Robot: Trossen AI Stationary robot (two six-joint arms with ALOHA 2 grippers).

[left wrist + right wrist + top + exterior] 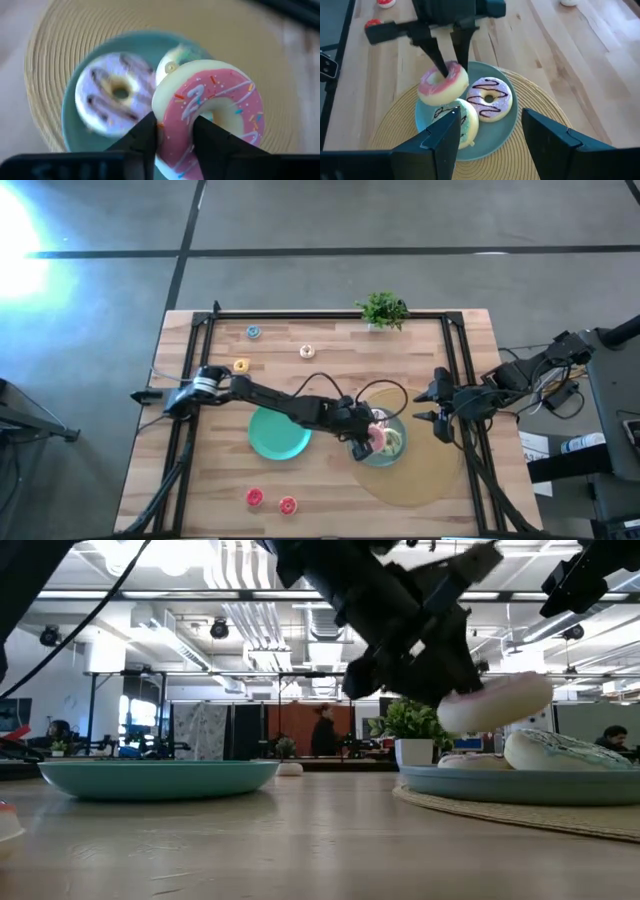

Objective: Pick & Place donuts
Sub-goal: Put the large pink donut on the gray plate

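My left gripper [362, 444] reaches across the table and is shut on the pink-frosted donut [210, 107], above the right teal plate [398, 452]. That plate lies on a round woven mat [425, 475]. A white donut with purple stripes [115, 95] lies flat and a green-frosted donut [457, 120] sits tilted on the plate. My right gripper [490, 125] is open and empty, just right of the plate near the table's right edge [443, 408]. Tiny donuts lie on the wood: blue [253, 332], cream [307, 352], yellow [240, 366] and two red [254, 497]. My left gripper pinches the pink donut's ring wall [172, 132], with one finger [212, 137] in the hole and the other [145, 135] outside the rim. The fingers come from above, pointing down [451, 67]. The donut is tilted and hangs clear above the plate and the two donuts on it [495, 705].
A second, bare teal plate [278, 432] lies left of the mat, under my left arm. A small potted plant [382, 310] stands at the far edge. Black frame rails run along the table's left, far and right sides.
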